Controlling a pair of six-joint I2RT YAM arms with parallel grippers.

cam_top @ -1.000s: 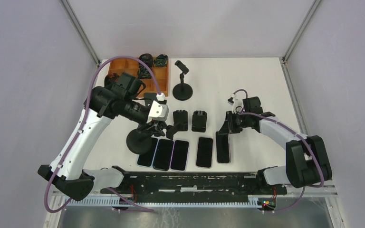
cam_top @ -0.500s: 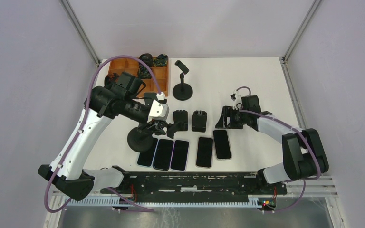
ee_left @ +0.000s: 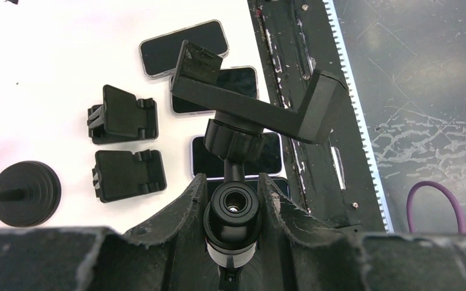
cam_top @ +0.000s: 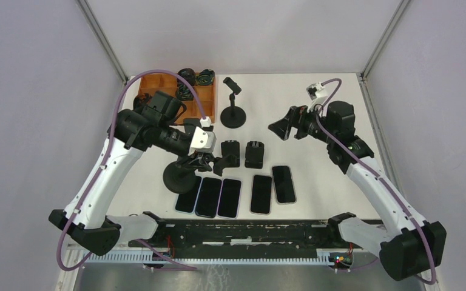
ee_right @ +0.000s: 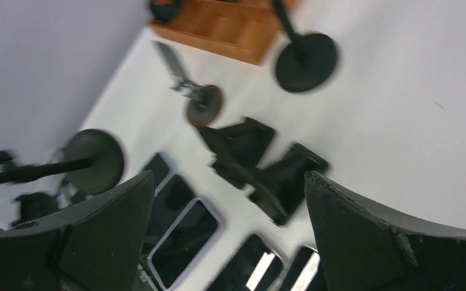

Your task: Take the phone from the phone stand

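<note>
The black phone stand [cam_top: 179,176] is held up off the table left of centre, and its cradle [ee_left: 261,100] holds nothing. My left gripper [cam_top: 199,160] is shut on the stand's neck joint [ee_left: 233,209], one finger on each side. The phone [cam_top: 283,183] lies flat on the table at the right end of a row of several phones [cam_top: 218,197]. Well above the table and behind that phone, my right gripper [cam_top: 279,128] hangs open with nothing between its fingers [ee_right: 97,242]. The right wrist view is blurred by motion.
Two small black folding stands [cam_top: 253,154] sit behind the row of phones. A second pole stand [cam_top: 233,115] and a wooden tray [cam_top: 176,91] with coiled cables are at the back left. A black rail [cam_top: 249,233] runs along the near edge.
The right gripper opened and let go of the phone, which now lies flat at the row's right end. The right arm then rose and pulled back. The left arm has not moved.
</note>
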